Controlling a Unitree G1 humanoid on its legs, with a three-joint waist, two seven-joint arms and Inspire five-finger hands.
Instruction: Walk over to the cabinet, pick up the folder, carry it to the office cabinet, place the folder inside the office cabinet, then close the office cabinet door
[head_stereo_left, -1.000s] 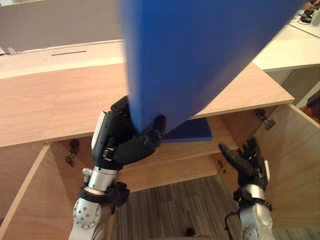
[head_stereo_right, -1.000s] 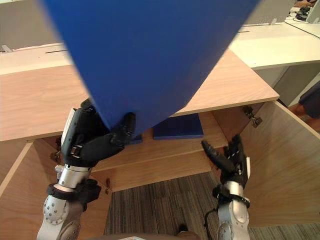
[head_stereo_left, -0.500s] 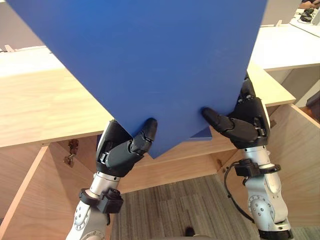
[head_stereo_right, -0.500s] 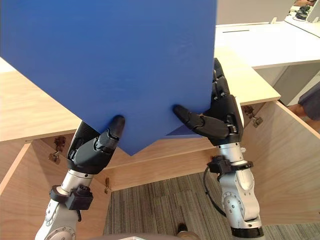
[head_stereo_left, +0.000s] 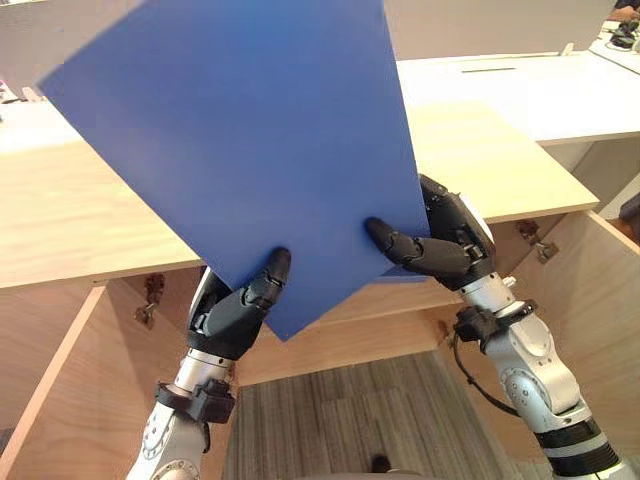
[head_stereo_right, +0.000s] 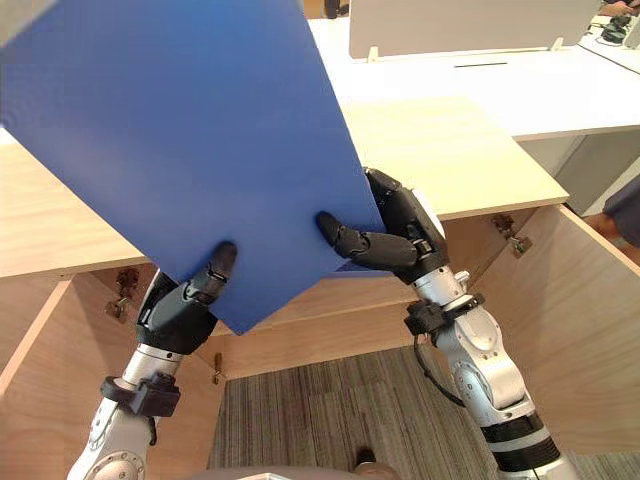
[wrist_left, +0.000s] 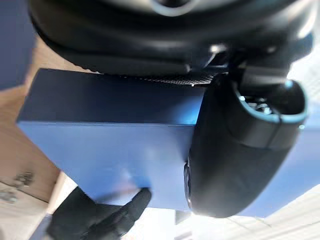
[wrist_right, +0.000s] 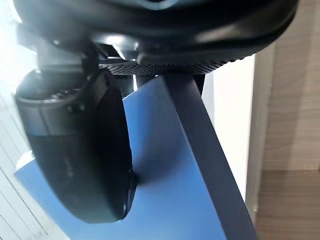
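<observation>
The robot's left hand (head_stereo_left: 232, 318) and right hand (head_stereo_left: 445, 252) each pinch the lower edge of a broad, flat, stiff blue folder (head_stereo_left: 240, 150). On each, a dark thumb is pressed to the near face and the fingers are tucked behind the board, a clamp the wrist views confirm from close in. The two grips sit either side of the folder's lowest corner, which points down between them. That spacing looks chosen to let the folder pass from the left hand to the right. Both forearms rise steeply from below with the wrists bent back, the right arm reaching inward across the opening. They hold the folder high and tilted, canted to the robot's left, above the pale wooden cabinet top (head_stereo_left: 90, 225). Below the top, the cabinet stands open, its right-hand wooden door (head_stereo_left: 595, 300) and left-hand wooden door (head_stereo_left: 55, 400) swung outward over grey striped carpet (head_stereo_left: 340, 410). A white desk surface (head_stereo_left: 520, 85) lies beyond. The folder is not yet inside, and it appears to need lowering and levelling before it can enter the opening.
</observation>
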